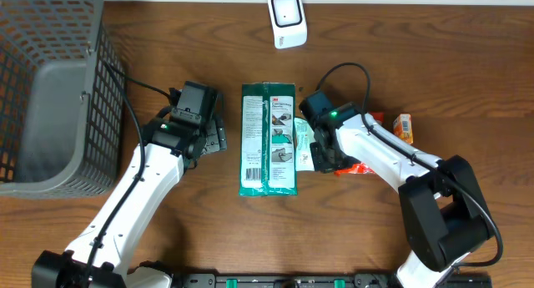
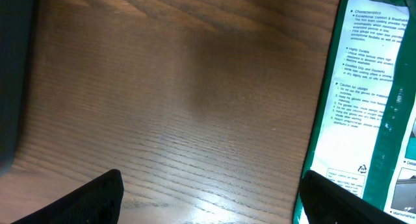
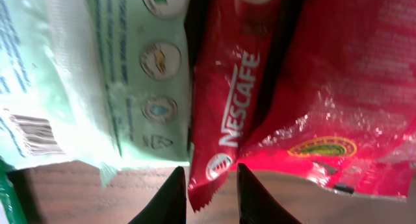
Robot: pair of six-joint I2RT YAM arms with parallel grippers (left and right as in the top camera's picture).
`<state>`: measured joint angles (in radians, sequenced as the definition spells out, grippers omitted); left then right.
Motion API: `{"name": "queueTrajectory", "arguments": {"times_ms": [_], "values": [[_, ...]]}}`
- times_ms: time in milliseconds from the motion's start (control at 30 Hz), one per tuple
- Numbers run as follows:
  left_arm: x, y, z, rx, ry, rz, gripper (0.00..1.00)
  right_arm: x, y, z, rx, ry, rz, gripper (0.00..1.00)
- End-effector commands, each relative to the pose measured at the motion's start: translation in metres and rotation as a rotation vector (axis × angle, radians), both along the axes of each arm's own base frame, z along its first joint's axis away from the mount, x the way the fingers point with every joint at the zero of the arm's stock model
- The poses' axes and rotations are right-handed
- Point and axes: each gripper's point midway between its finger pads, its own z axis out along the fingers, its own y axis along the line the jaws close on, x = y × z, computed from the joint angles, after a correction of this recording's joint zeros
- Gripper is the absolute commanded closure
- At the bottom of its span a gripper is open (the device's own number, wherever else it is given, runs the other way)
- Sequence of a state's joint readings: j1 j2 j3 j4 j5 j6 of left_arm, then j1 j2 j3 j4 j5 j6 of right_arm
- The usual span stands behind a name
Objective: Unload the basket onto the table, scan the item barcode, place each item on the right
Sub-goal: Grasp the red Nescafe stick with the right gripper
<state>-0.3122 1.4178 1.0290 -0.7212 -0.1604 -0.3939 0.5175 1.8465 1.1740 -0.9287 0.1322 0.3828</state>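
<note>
Tabletop [image 1: 167,37] bears basket [image 1: 104,79], scanner [image 1: 287,19], green pack [image 1: 267,142], perhaps an orange carton [image 1: 404,127].

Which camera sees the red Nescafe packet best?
The right wrist camera: the Nescafe packet is close up, its name readable. Overhead, the right arm mostly hides it. The left wrist camera misses it.

item: red Nescafe sachet [image 3: 224,120], lying flat | scanner [image 1: 287,19]: white, boxy, well apart
</note>
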Motion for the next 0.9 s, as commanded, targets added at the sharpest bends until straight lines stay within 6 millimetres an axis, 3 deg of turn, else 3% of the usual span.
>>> {"name": "queueTrajectory", "arguments": {"times_ms": [0,500,567,700,800,867], "values": [[-0.001,0.003,-0.003,0.006,0.007,0.017,0.13,0.000,0.001,-0.006,-0.015,-0.015,0.013,0.77],[-0.001,0.003,-0.003,0.006,0.007,0.017,0.12,-0.004,-0.002,-0.018,-0.017,-0.018,0.054,0.78],[-0.001,0.003,-0.003,0.006,0.007,0.016,0.12,-0.004,-0.002,-0.018,-0.016,-0.015,0.054,0.84],[-0.001,0.003,-0.003,0.006,0.007,0.017,0.12,-0.008,-0.003,-0.018,-0.022,0.000,0.054,0.85],[-0.001,0.003,-0.003,0.006,0.007,0.017,0.12,-0.009,-0.004,-0.018,-0.023,0.002,0.054,0.99],[-0.001,0.003,-0.003,0.006,0.007,0.016,0.12,-0.009,-0.004,-0.016,-0.024,0.003,0.054,0.99]]}}
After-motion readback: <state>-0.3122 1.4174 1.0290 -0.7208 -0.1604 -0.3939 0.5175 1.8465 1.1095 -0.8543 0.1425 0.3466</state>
